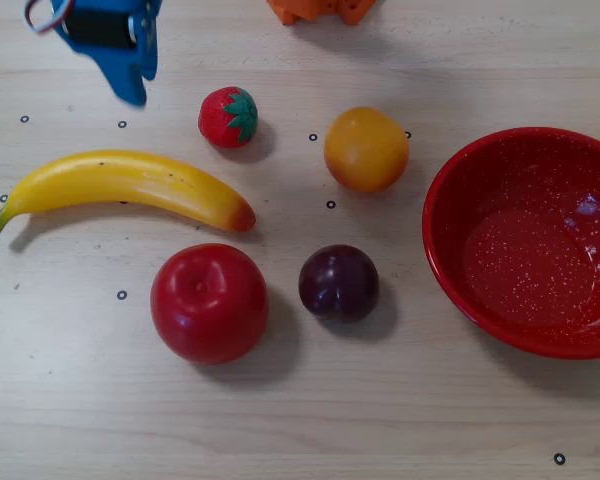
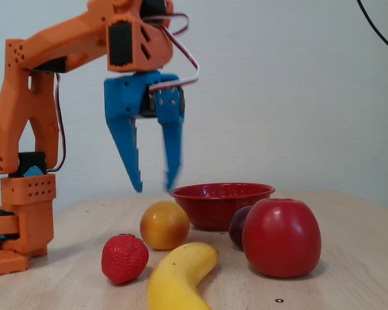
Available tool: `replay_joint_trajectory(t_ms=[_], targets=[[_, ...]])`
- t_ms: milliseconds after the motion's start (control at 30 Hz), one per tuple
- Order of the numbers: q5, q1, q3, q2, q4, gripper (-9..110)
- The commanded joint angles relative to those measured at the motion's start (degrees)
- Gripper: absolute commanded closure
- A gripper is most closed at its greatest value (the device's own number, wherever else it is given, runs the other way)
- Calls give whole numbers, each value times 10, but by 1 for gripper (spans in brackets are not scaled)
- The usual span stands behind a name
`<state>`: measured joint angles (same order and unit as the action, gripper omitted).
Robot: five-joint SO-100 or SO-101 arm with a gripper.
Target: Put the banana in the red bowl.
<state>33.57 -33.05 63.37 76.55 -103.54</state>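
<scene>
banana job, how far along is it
Nothing is done yet: the banana lies on the table, well left of the red bowl in the overhead view, and the bowl is empty. In hand: nothing; the gripper hangs open in the air, above the fruit in the fixed view, touching nothing. Left: come down on the banana, grip it, carry it to the bowl and let go.

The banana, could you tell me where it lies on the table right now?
In the overhead view the banana lies at the left, just above the red apple and below-left of the strawberry, far from the red bowl.
</scene>
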Motion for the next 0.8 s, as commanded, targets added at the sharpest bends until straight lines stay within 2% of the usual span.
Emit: replay_joint_trajectory(t_ms=[0,500,767], targets=[[25,-34,-39,18,-51,80],[37,-86,-40,-76,-48,49],[73,-85,-40,-113,-36,47]])
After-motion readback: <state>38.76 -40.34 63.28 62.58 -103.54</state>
